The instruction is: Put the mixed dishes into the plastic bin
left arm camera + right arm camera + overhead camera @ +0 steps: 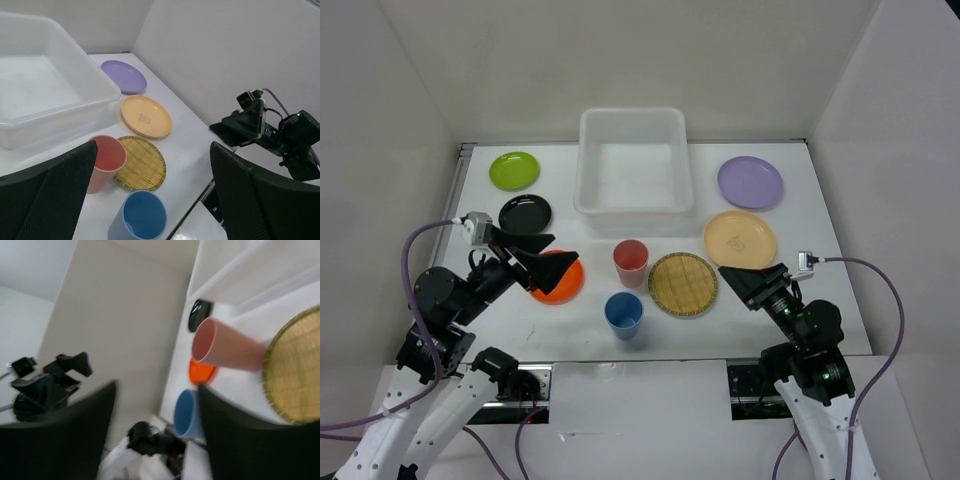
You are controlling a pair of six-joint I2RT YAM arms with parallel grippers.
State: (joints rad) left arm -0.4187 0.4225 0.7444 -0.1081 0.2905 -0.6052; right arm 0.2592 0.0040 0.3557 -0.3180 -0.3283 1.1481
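The plastic bin (631, 113) sits at the far middle of the surface (570, 335), its back rim close to the far wall, and we see only its pale floor inside. All the dishes lie outside it. The pink cup (631, 262) and blue cup (623, 313) stand upright, mouths up, just in front of the bin, beside the bamboo plate (683, 284).

The lime green plate (514, 170) and black plate (525, 213) lie toward the left edge. The lavender plate (750, 182) and pale yellow plate (740, 238) lie toward the right. A bare strip shows between the blue cup and the near edge.

The left gripper (563, 248) hangs over the orange plate (565, 285), fingers spread and grasping nothing. The right gripper (156, 385) is likewise released, near the bamboo plate's right side.
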